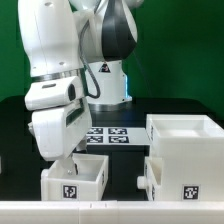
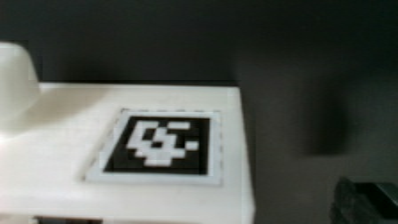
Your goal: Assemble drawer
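A small open white drawer box (image 1: 72, 180) with a marker tag on its front stands at the exterior view's front left. My gripper (image 1: 67, 160) hangs straight over it, one fingertip showing inside the open box. In the wrist view a flat white face of the box (image 2: 71, 190) with a black-and-white tag (image 2: 164, 143) fills the lower left of the frame close below my gripper (image 2: 205, 220). Only a dark fingertip (image 2: 377, 203) shows at one corner, far to the side, so the jaws stand wide apart and hold nothing. A larger white drawer case (image 1: 185, 150) stands at the exterior view's right.
The marker board (image 1: 110, 135) lies on the black table (image 1: 125, 165) behind the two white parts, in front of the robot base (image 1: 105, 85). A narrow gap of table separates the small box and the larger case. A white raised edge (image 2: 15, 85) shows in the wrist view.
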Controlling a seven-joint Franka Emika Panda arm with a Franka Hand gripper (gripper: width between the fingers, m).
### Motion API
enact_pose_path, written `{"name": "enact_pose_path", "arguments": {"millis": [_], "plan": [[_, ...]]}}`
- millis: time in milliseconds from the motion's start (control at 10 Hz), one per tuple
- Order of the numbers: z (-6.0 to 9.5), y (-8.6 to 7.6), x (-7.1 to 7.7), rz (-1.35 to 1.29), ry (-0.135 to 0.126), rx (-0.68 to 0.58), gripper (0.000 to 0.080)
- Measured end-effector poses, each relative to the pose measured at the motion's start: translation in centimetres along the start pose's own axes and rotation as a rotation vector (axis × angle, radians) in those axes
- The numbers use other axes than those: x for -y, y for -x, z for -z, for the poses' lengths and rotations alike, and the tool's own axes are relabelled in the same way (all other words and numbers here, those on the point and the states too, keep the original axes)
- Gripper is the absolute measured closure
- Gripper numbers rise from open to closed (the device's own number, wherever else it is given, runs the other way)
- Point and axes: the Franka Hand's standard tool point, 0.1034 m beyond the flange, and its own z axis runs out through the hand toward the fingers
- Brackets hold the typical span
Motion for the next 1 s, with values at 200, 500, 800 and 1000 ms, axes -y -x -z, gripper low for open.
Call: {"name": "enact_pose_path", "arguments": {"millis": [200,500,800,1000], "plan": [[0.00,0.00,0.00,0.000,0.000,0.000,0.0151],[0.00,0.00,0.00,0.000,0.000,0.000,0.0462],[-0.01,0.00,0.01,0.000,0.000,0.000,0.0755],[0.71,-0.15,-0.68,0.016,0.024,0.007,0.0762]]}}
